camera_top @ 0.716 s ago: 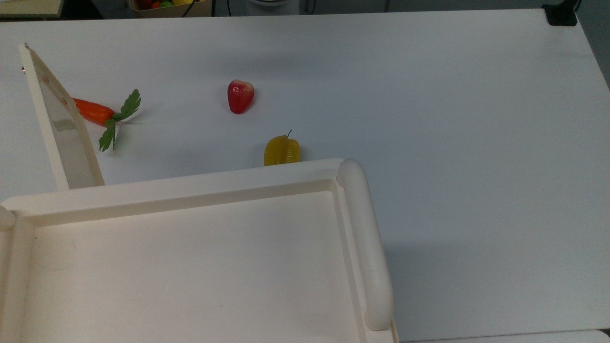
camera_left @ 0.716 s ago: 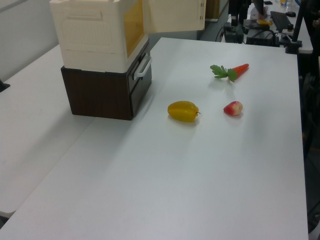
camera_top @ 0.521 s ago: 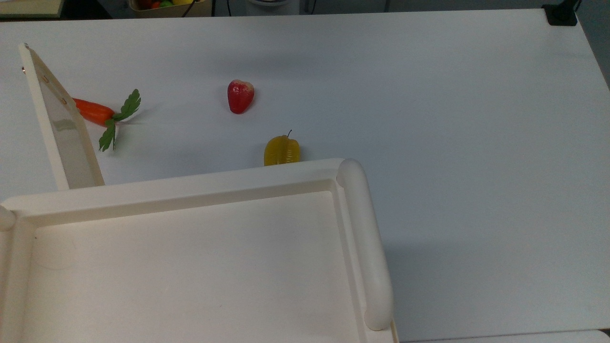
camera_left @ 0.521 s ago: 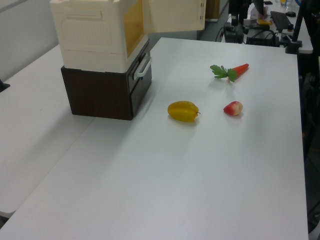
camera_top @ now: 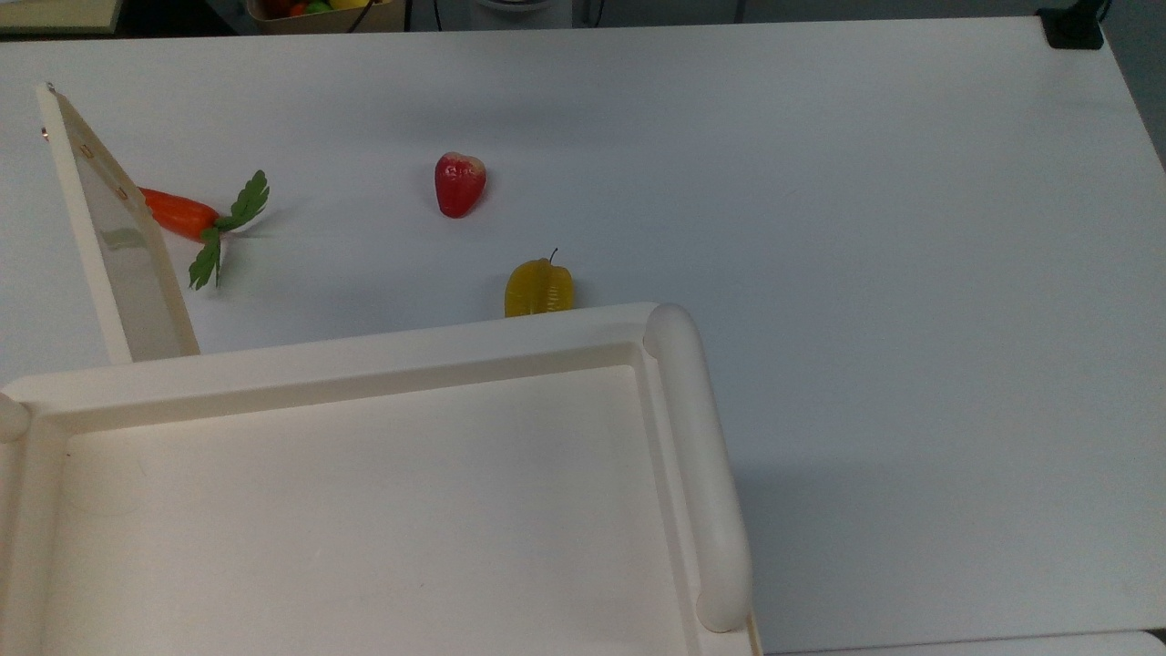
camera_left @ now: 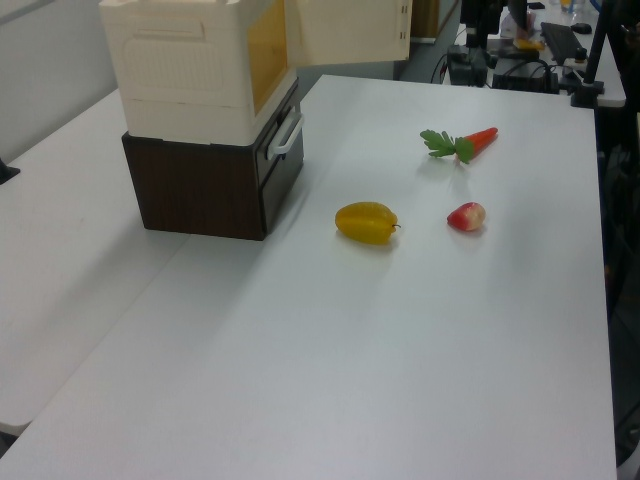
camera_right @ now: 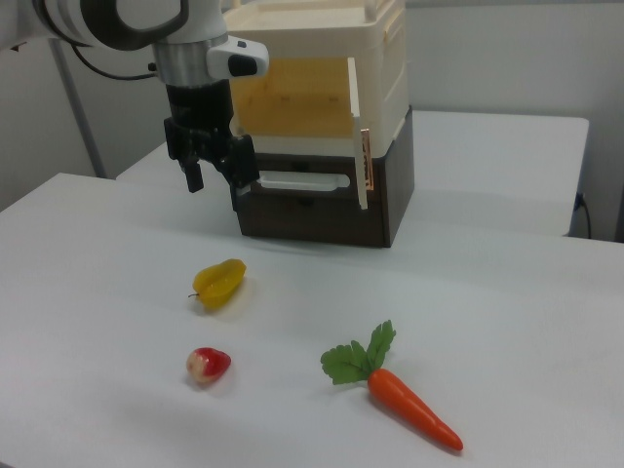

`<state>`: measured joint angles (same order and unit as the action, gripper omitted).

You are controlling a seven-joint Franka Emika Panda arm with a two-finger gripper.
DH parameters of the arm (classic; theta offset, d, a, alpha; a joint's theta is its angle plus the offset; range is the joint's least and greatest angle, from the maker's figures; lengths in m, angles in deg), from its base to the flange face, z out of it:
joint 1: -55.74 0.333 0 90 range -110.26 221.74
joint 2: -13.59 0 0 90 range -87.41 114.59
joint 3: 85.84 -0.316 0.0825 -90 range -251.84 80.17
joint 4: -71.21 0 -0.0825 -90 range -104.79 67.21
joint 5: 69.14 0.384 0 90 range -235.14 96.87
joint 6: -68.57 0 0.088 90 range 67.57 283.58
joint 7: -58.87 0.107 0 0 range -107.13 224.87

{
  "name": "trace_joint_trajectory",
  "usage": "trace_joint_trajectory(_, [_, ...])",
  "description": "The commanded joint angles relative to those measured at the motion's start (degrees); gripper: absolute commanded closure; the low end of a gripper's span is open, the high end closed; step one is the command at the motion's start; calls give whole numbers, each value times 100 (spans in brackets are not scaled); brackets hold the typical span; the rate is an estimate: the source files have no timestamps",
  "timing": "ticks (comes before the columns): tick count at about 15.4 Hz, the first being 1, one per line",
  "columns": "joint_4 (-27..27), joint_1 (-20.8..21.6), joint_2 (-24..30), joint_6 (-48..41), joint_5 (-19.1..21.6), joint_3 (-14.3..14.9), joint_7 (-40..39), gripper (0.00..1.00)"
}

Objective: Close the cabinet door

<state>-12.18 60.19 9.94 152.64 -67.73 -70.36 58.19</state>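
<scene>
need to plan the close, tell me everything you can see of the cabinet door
The cabinet door is a thin, flat, cream-white panel with a glossy beige inner face and small round fittings along one edge. It stands upright and swung wide open, hinged to the cream cabinet, whose yellowish interior is exposed. In the top view it juts out over the table, hiding the toy carrot's tip. Nothing else touches it; the tool hangs apart from it.

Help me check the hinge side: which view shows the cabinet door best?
The right view: the cabinet door stands open, edge and fittings visible. The top view shows its glossy inner face slanted; the left view shows its inner face too.
</scene>
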Motion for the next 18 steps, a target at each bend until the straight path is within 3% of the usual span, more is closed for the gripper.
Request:
trace_joint_trajectory(1, [-81, 39, 58, -83, 52, -1, -82, 0])
trace_joint_trajectory(8, [-81, 65, -100, -4, 193, -36, -379, 1])
trace_joint_trajectory(10, [-81, 39, -92, -47, 193, -36, -608, 18])
trace_joint_trajectory(12, [-72, 21, -83, -56, 228, -1, -740, 53])
trace_joint_trajectory(14, [-72, -22, -65, 5, 394, 34, -889, 80])
trace_joint_trajectory(16, [-63, -163, -65, 14, 412, 34, -1135, 94])
trace_joint_trajectory(18, [-63, -216, -65, 232, 404, 26, -1329, 95])
